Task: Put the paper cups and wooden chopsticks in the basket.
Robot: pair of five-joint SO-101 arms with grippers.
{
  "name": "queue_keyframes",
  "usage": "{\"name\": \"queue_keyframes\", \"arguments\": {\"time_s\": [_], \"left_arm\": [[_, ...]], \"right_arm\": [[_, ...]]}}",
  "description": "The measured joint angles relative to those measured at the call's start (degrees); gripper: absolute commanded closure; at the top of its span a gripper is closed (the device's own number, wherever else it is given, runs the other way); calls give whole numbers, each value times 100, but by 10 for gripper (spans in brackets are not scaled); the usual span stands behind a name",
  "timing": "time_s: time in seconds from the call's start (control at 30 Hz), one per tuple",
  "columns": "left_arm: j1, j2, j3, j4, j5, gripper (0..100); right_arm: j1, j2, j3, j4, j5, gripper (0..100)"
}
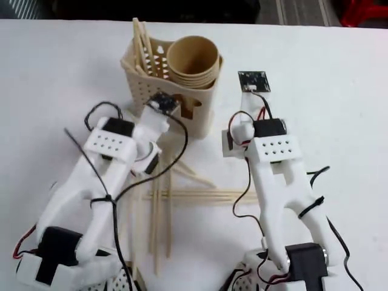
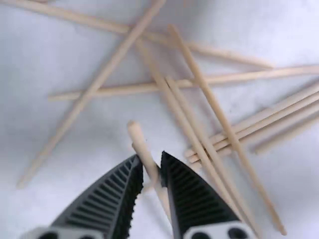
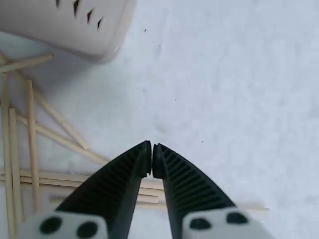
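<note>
In the basket (image 1: 206, 103): paper cups (image 1: 193, 57), nested; upright chopsticks (image 1: 143, 42), several. In front of the basket, on the table (image 1: 339, 121): loose chopsticks (image 1: 188, 195), crossed. Left gripper (image 2: 149, 167), before the basket: fingers pinching one held chopstick (image 2: 139, 142) near its end (a short, slanted grip). Right gripper (image 3: 151, 159), beside the basket: fingers pressed together, nothing between. Risk: lifted from so near its end, the held chopstick may pivot, slip, or snag crossed neighbours.
</note>
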Motion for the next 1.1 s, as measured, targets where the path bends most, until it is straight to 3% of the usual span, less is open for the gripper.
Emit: {"name": "queue_keyframes", "arguments": {"time_s": [0.67, 1.1], "left_arm": [[9, 0, -3402, 2505, -79, 978], [9, 0, -5495, 2716, -79, 978]], "right_arm": [[26, 0, 0, -88, 0, 981], [35, 0, 0, -88, 0, 981]]}}
